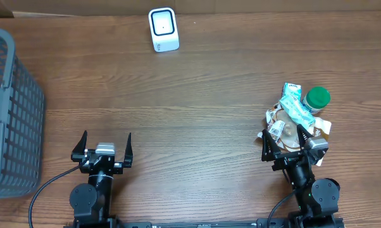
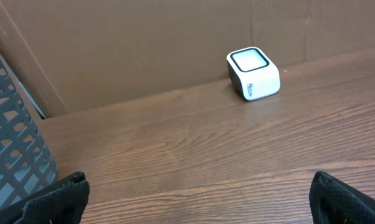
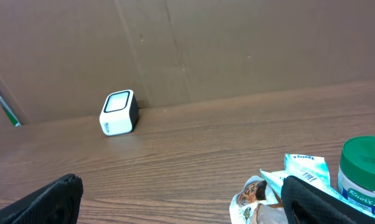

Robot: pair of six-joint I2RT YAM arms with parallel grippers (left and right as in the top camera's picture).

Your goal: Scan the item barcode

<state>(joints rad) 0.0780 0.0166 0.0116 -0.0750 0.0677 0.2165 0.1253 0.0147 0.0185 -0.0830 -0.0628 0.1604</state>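
Plainly, nothing is picked yet: the step in hand is choosing and grasping an item. Both grippers stand spread wide and hold nothing. The left gripper hangs over bare table, the right gripper over the near edge of the pile. That pile lies just ahead of and partly below the right fingers: crumpled packets, a teal sachet and, ahead and to their right, a jar with a green lid. Whether a finger touches a packet I cannot tell. The scanner sits far ahead and left of the right fingers, ahead and a little right of the left fingers, window up. The next move, I judge, is to close the right fingers on one item alone, lift it clear of its neighbours and carry it to the scanner, barcode toward the window; no barcode shows from here. Open wood runs from both grippers to the scanner. The basket stands well left of the left fingers, out of the path. The jar could tip if nudged.
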